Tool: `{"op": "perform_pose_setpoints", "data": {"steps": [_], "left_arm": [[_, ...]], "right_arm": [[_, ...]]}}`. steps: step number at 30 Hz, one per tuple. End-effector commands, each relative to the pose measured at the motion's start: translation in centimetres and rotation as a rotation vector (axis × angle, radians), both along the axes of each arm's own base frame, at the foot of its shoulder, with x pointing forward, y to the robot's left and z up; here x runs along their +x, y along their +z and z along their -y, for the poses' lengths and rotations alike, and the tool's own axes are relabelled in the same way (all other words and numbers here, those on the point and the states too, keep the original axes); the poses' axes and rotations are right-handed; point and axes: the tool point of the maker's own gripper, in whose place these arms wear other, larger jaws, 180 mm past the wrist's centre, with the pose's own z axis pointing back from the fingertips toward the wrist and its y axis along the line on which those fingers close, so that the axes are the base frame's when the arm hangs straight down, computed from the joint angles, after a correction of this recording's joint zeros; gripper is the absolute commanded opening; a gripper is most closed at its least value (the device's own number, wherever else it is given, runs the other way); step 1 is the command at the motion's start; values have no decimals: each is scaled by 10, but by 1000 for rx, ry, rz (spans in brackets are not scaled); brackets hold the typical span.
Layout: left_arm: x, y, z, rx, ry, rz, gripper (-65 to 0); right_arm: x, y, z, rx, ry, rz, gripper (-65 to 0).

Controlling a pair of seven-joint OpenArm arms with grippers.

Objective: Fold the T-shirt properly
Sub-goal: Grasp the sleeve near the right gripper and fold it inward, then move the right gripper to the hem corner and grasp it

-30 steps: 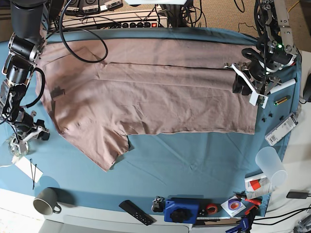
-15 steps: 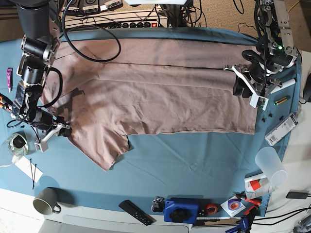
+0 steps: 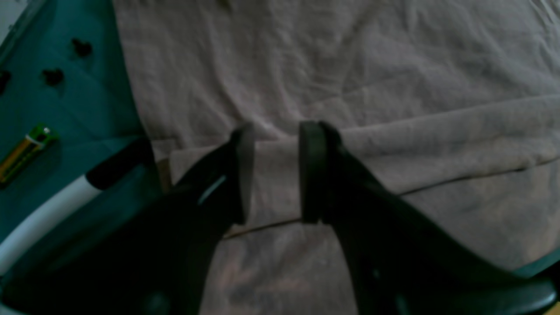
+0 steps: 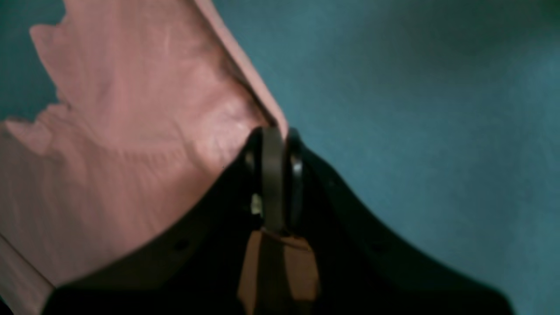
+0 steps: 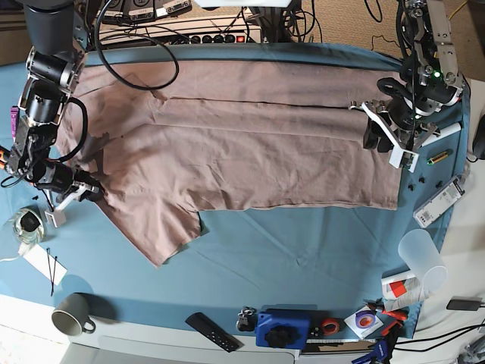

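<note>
T-shirt (image 5: 242,152): dusty pink-beige, short-sleeved, spread flat and lightly wrinkled across the far half of the teal table cloth (image 5: 303,250), its length running left to right.

Near edge of table: grey mug (image 5: 72,315) at the near left corner; black remote (image 5: 214,331), blue box (image 5: 283,327) and a roll of tape (image 5: 329,325) along the near middle; translucent cup (image 5: 423,260) near right.

Sleeve: one sleeve points toward the near left, ending in a corner on the cloth, nearer than the straight long edge of the shirt.

Right gripper (image 5: 79,192): at the left side of the scene, low over the shirt's left border beside the sleeve. In the right wrist view the right gripper (image 4: 274,144) has its jaws pressed together, with the hemmed fabric edge running into them; a thin strip of cloth is pinched there, bare teal cloth to one side.

Left gripper (image 5: 385,135): at the right end of the shirt, over a lengthwise fold. In the left wrist view the left gripper (image 3: 273,173) has its jaws partway apart, straddling the folded ridge; fabric lies between them, and whether the pads touch it cannot be told.

Right margin: a battery (image 3: 24,151) and a white marker (image 3: 52,210) lie on the cloth just beside the shirt's end.

Far edge: a power strip (image 5: 216,36) and cables beyond the table.
</note>
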Motion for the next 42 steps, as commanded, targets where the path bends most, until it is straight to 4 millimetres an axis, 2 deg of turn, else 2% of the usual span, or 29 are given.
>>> {"op": "perform_pose_setpoints", "data": {"steps": [1, 3, 7, 11, 17, 23, 30, 33, 40, 42], "left_arm": [[7, 12, 0, -3, -5, 49, -487], [7, 12, 0, -3, -5, 49, -487], [7, 12, 0, -3, -5, 49, -487], [7, 12, 0, -3, -5, 49, -487], [7, 12, 0, -3, -5, 49, -487], [7, 12, 0, -3, -5, 49, -487], [7, 12, 0, -3, -5, 49, -487], [7, 12, 0, -3, -5, 49, -487], [7, 12, 0, -3, -5, 48, -487], [7, 11, 0, -2, -5, 48, -487]], "right_arm": [[3, 16, 17, -54, 4, 6, -650], [2, 25, 19, -81, 33, -3, -650], [-2, 46, 3, -30, 126, 8, -650], [-9, 61, -3, 14, 173, 29, -650], [-39, 66, -11, 10, 244, 45, -650], [-70, 75, -17, -99, 308, 80, -650], [-100, 94, -14, -142, 302, 141, -650], [-112, 93, -9, -125, 270, 143, -650], [-118, 90, -5, -125, 253, 137, -644], [-118, 90, -5, -126, 253, 137, -557]]}}
